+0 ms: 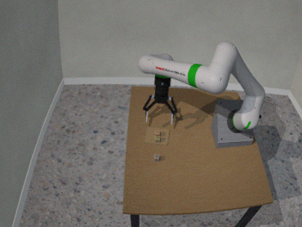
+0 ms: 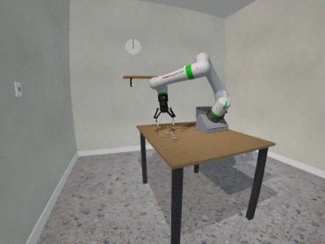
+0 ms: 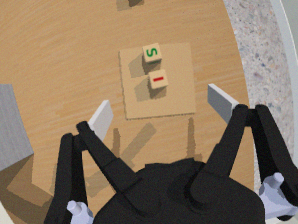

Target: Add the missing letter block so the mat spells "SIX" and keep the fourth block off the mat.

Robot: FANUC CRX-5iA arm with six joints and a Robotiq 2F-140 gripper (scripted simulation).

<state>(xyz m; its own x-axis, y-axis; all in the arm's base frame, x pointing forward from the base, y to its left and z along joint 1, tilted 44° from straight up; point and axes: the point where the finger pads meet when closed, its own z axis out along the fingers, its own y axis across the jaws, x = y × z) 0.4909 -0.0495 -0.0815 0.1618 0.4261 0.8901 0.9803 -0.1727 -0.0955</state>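
Note:
A tan mat (image 3: 180, 90) (image 1: 149, 138) lies on the wooden table (image 1: 196, 180). Two blocks stand on it close together: one with a green S (image 3: 152, 52) (image 1: 156, 140) and one with a red I (image 3: 158, 82) (image 1: 157, 133). A block with a blue O (image 1: 157, 157) (image 2: 174, 139) sits off the mat on the bare table, beyond the S. I see no block with an X in any view. My gripper (image 3: 159, 100) (image 1: 159, 121) (image 2: 164, 124) is open and empty. It hangs above the table close to the mat.
The robot's grey base block (image 1: 230, 131) (image 2: 211, 125) stands at the table's right side. The table's left edge (image 1: 127, 135) runs close to the mat. A wall shelf (image 2: 136, 77) and a clock hang on the back wall.

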